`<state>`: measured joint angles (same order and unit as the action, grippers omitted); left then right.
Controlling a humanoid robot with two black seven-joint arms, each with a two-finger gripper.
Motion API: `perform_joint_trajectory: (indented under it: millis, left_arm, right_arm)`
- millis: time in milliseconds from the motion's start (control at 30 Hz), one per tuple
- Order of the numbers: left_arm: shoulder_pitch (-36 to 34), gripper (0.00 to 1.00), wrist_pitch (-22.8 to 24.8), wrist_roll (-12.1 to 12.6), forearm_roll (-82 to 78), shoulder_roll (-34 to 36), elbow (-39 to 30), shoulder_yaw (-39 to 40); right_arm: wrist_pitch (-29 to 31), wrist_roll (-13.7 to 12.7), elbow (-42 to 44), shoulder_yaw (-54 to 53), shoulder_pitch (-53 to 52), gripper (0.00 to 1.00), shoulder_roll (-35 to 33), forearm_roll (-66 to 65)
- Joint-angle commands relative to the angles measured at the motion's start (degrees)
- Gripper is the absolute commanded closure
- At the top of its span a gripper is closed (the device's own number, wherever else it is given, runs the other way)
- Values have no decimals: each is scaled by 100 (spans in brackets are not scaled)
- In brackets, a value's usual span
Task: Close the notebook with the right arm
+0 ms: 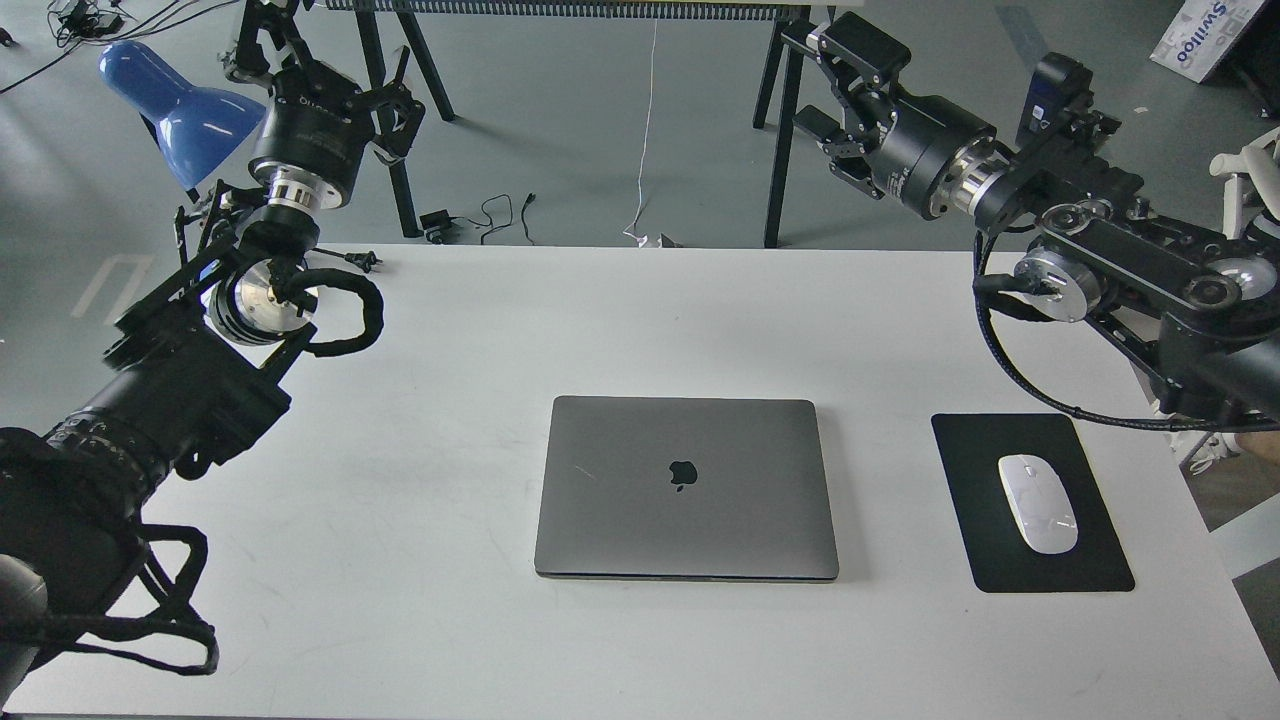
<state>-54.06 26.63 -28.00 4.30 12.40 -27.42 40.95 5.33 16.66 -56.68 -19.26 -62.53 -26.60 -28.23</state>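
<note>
Lying flat near the middle of the white desk, the notebook shows its grey lid uppermost with the dark apple logo facing the head view, its front edge toward the robot and only a thin dark seam visible between lid and base, so I judge it already shut and the task as good as done. As a thing to handle it looks stiff, slim and moderately heavy, a smooth metal shell that would slide on the desk if pushed sideways, with a hinge along the far edge and a screen inside that would not take a hard knock; any touch is best made by pressing downward on the lid near the front edge, not by pinching. The right arm hangs well above and to the right of it, its gripper raised near the far right corner of the desk, the jaws standing apart and holding nothing. The left gripper is lifted high at the far left near the blue lamp, also holding nothing, its jaws looking somewhat apart. To the right of the notebook, well clear of it, a black mouse pad carries a white mouse, which lies under the right arm's likely path down. Nothing stands between that arm and the lid.
</note>
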Motion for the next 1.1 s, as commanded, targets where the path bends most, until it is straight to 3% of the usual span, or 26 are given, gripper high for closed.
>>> perform_joint_trajectory:
  millis: [0,367,567,1067]
  left_arm:
    - [0,0,0,0,0,0,0,0]
    - [0,0,-18,0,0,-18,0,0]
    - [0,0,-18,0,0,-18,0,0]
    - [0,0,-26,0,0,-18,0,0]
  right_arm:
    - [99,21,332,-402,241,2,5,64]
    - [635,188,939,-1317,768,2,154,353]
    - [434,188,1080,-1510,795,2,480,398]
    - [-6,179,1010,-1633,909,2,568,389]
